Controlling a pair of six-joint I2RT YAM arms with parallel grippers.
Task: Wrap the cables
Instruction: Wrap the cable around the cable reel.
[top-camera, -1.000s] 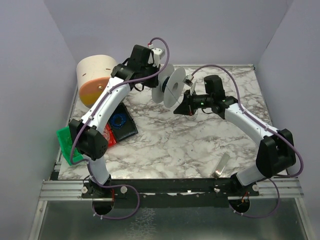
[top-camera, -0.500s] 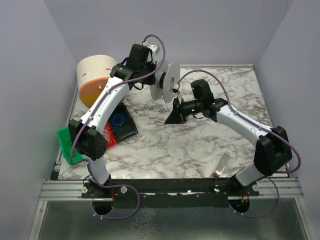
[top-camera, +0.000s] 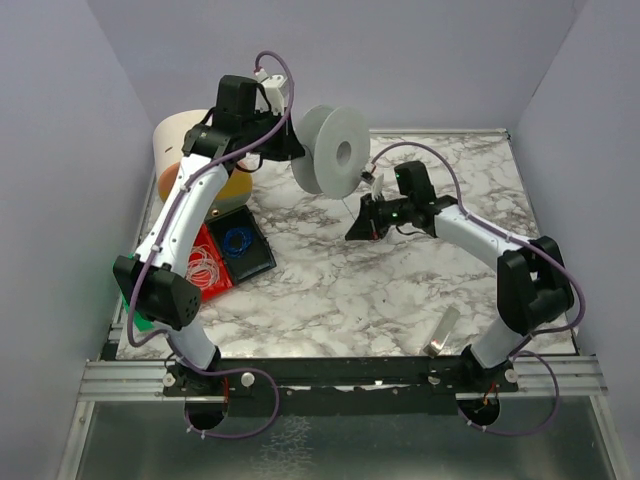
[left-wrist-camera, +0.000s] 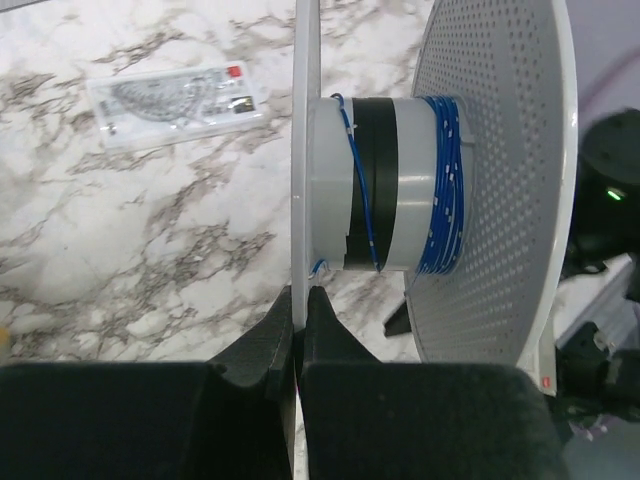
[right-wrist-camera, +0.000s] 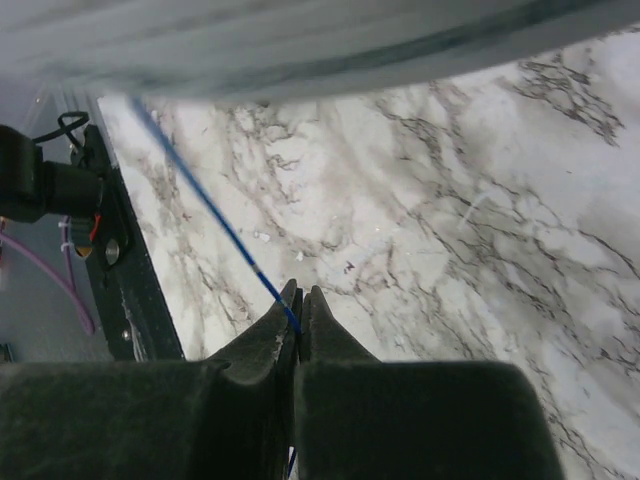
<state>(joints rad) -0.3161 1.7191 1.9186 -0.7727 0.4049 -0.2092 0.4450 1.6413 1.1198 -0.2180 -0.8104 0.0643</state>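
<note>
My left gripper (top-camera: 296, 150) is shut on the thin edge of one flange (left-wrist-camera: 306, 150) of a white spool (top-camera: 335, 150) and holds it above the back of the marble table. Its hub (left-wrist-camera: 395, 185) carries several turns of a very thin blue wire (left-wrist-camera: 446, 180). My right gripper (top-camera: 356, 228) hangs just below and in front of the spool and is shut on the same wire (right-wrist-camera: 205, 195). The wire runs taut up from its fingertips (right-wrist-camera: 289, 298) to the blurred spool (right-wrist-camera: 300, 40). In the top view the wire is too thin to follow.
A cream drum with an orange face (top-camera: 185, 150) stands at the back left. A black tray with a blue coil (top-camera: 243, 248), a red packet (top-camera: 205, 268) and a green item (top-camera: 140, 315) lie at the left. A clear packet (top-camera: 445, 330) lies at the front right.
My left arm swung left and turned the spool, so its round face shows in the top view. My right gripper dipped forward-left and came back a little, still pinching the wire.
</note>
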